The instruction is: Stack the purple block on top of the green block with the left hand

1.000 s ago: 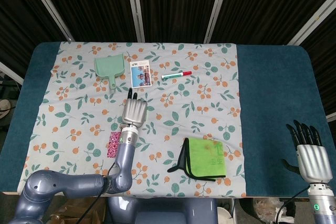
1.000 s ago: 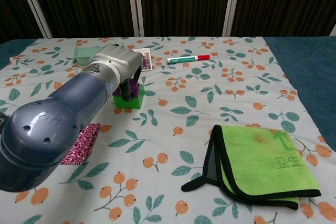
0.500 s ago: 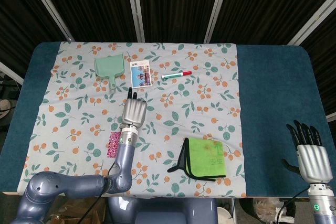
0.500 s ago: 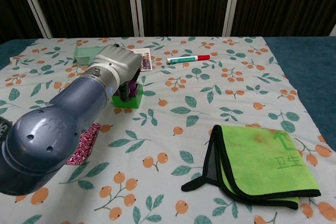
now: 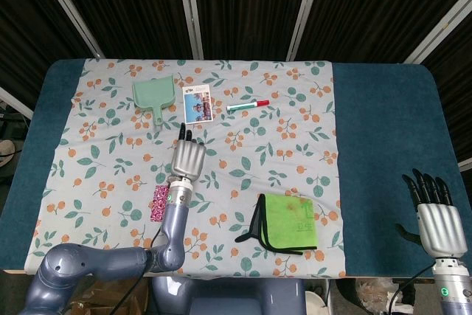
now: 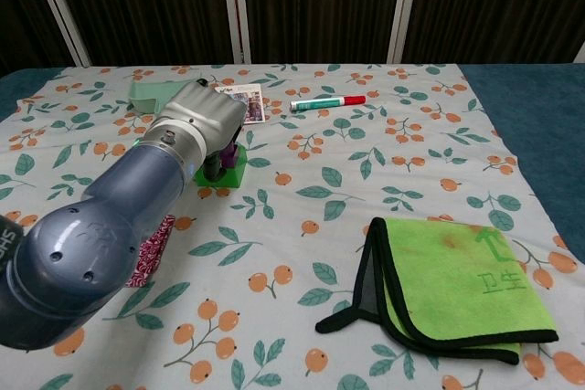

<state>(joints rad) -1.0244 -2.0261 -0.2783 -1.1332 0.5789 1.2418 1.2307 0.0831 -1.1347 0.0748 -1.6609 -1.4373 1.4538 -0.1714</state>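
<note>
Purple block (image 6: 232, 158) sits on top of the green block (image 6: 225, 174) on the floral tablecloth (image 6: 366, 143), left of centre. The robot's left hand (image 6: 203, 118) covers both from above, its dark fingers (image 6: 217, 167) curled down around the purple block; whether they grip it cannot be told. Just behind lie a photo card (image 5: 198, 103), a pale green dustpan (image 5: 155, 95) and a red-capped marker (image 5: 248, 105). A folded green cloth (image 6: 457, 285) lies nearer the front. The right hand (image 5: 439, 219) hangs off to the side, fingers spread, holding nothing.

The green cloth (image 6: 466, 285) bears "卫生".
</note>
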